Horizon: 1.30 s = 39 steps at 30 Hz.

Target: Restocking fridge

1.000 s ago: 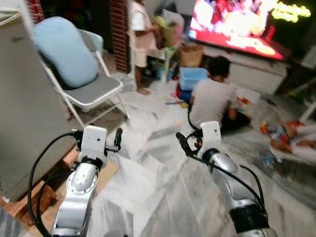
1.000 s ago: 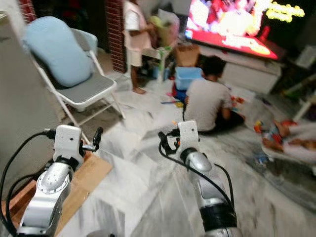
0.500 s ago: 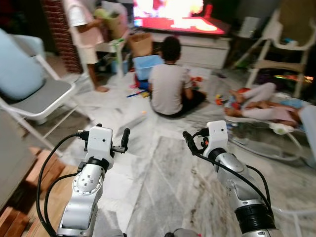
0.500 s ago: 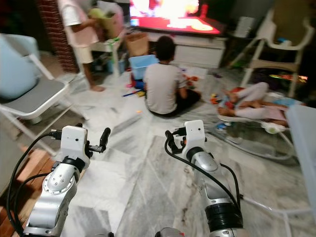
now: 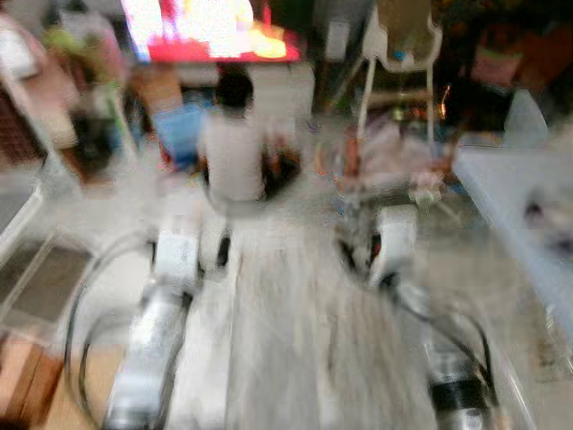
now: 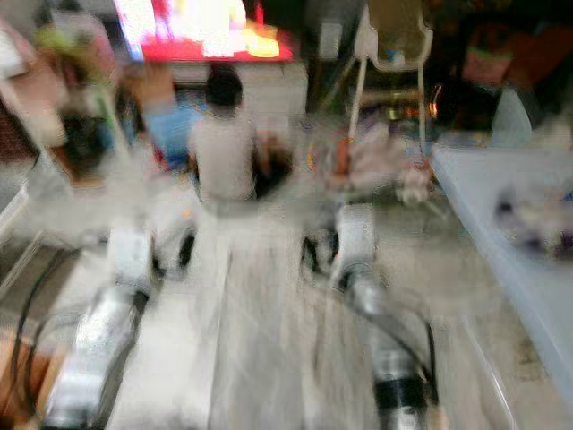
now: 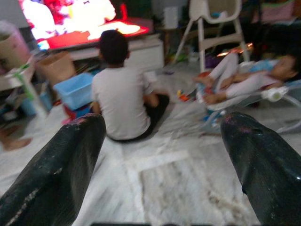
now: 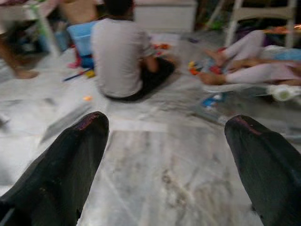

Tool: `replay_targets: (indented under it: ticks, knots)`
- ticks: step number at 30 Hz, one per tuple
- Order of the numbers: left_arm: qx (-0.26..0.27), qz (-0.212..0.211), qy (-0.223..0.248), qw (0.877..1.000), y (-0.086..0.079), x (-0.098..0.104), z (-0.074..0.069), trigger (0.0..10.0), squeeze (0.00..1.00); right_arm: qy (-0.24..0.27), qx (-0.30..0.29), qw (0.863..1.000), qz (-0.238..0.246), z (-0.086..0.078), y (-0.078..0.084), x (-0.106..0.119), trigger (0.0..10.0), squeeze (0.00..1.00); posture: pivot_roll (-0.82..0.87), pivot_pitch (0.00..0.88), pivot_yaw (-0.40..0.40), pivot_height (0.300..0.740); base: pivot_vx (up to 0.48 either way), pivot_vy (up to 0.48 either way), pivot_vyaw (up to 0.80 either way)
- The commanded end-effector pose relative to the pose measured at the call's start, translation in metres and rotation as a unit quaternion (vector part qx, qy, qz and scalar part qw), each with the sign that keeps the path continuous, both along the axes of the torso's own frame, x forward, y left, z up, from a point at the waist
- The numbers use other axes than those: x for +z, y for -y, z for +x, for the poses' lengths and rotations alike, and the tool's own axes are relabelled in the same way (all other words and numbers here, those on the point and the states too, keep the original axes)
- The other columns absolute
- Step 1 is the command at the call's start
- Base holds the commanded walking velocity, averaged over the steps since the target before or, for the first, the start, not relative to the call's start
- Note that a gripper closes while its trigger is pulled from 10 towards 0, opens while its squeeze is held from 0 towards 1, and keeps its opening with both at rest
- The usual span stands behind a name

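Ahead on the grey marble floor (image 7: 164, 188) sits a person in a pale grey shirt (image 7: 122, 94). Both empty grippers, left gripper (image 7: 162, 155) and right gripper (image 8: 164, 160), hold their fingers wide apart. Likely walking towards supplies; no fridge visible, and reaching the table on the right comes next.

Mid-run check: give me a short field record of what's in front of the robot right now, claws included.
left claw: open, holding nothing, raised over the floor
right claw: open, holding nothing, raised over the floor
floor: grey marble tiles
person sitting: on the floor ahead, back to the robot
person lying: in a bouncer beside a white chair
screen: lit, beyond them
head views: blurred
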<state>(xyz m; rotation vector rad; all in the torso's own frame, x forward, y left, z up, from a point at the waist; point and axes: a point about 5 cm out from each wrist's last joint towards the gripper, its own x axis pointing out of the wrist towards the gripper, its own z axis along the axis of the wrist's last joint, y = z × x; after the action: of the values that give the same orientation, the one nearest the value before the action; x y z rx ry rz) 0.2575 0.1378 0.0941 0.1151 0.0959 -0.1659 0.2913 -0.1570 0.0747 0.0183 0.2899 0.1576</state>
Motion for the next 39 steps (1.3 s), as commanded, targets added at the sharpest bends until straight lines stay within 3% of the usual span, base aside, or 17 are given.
replay_targets:
  ticks: [1,23,34,39]
  knots:
    - [0.002,0.008,0.007,1.0,-0.006,0.004,0.002,10.0,0.0,0.016,0.003,1.0,0.006,0.004,-0.006,0.008,10.0,0.0,0.03,0.0,-0.025,0.74,0.304,0.352,-0.8]
    - [-0.003,0.01,0.01,1.0,-0.004,0.004,0.003,10.0,0.0,0.024,-0.025,0.999,0.003,0.004,-0.002,0.011,10.0,0.0,0.02,0.0,-0.024,0.74,0.024,0.431,-0.8]
    - [-0.021,0.017,0.025,0.999,0.0,0.01,0.007,10.0,0.0,0.054,-0.066,0.996,0.011,0.009,0.003,0.021,10.0,0.0,0.02,0.0,-0.015,0.74,0.385,0.19,-0.8]
    - [-0.031,0.019,0.03,0.999,0.003,0.011,0.007,10.0,0.0,0.068,-0.088,0.994,0.02,0.011,0.008,0.025,10.0,0.0,0.03,0.0,-0.015,0.74,0.48,0.0,0.0]
